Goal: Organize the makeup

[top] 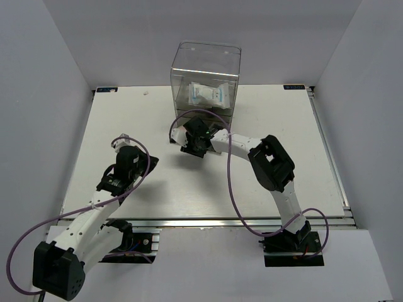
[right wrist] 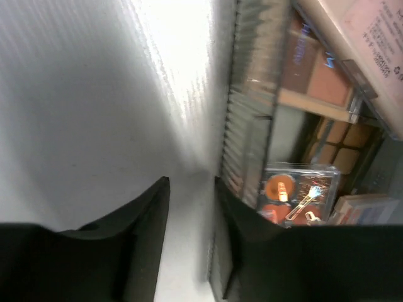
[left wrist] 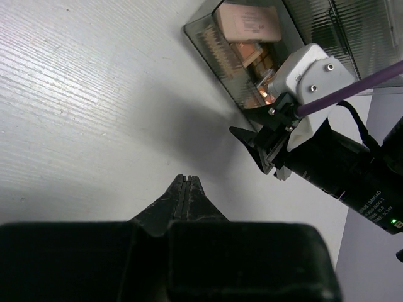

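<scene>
From above, the white packet (top: 211, 94) lies in the upper compartment of the clear drawer box (top: 206, 56); the right arm (top: 242, 146) reaches its lower front, hiding the drawer there. The left wrist view shows the left claw (left wrist: 187, 178) pinched closed on nothing above the worktop (left wrist: 75, 94), probably parked out of the way. The right wrist view shows the right claw (right wrist: 189, 185) slightly parted and empty beside the ribbed drawer front (right wrist: 245, 126); palettes (right wrist: 296, 189) behind it are blurred and cropped.

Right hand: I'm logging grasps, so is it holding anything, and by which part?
Nothing. The right hand is open, with only bare table between its fingers, beside the clear drawer box.
</scene>
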Tool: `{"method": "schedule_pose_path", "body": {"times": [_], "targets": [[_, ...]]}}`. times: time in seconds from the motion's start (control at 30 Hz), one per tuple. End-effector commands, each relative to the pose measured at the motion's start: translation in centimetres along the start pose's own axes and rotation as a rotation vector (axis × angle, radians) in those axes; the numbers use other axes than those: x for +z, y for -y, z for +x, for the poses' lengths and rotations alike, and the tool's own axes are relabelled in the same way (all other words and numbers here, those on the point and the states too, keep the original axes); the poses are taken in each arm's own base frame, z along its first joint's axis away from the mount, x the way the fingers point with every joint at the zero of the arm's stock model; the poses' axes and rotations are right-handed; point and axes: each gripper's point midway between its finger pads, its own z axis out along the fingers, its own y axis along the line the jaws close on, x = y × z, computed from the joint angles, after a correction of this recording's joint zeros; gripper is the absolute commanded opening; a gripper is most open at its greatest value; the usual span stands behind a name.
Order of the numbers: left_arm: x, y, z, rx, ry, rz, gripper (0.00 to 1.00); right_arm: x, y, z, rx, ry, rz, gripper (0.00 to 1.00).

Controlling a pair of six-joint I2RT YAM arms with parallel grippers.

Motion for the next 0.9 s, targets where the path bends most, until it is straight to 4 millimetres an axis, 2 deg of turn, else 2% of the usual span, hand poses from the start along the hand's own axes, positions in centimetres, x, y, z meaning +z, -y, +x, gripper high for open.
{"method": "schedule_pose_path", "body": {"times": [0.0, 0.03, 0.13, 0.27, 0.43, 0.87], "targets": [[-0.1, 0.8, -1.3, 0.009, 0.036, 0.007, 0.0, 0.1, 2.8, -1.1, -0.044, 0.021, 0.141, 0.43], [0.0, 0.8, -1.4, 0.01, 0.036, 0.007, 0.0, 0.1, 3.0, -1.0, -0.053, 0.017, 0.148, 0.53], [0.2, 0.8, -1.3, 0.011, 0.032, 0.004, 0.0, 0.1, 3.5, -0.5, -0.071, -0.003, 0.178, 0.62], [0.4, 0.8, -1.3, 0.009, 0.031, 0.007, 0.0, -0.1, 3.9, 0.0, -0.08, -0.016, 0.198, 0.64], [0.3, 0.7, -1.3, 0.007, 0.029, 0.005, 0.0, 0.1, 5.9, 0.3, -0.073, -0.026, 0.232, 0.7], [0.3, 0.4, -1.2, -0.003, 0.029, 0.004, 0.0, -0.3, 10.0, 4.5, -0.079, -0.117, 0.28, 0.77]]}}
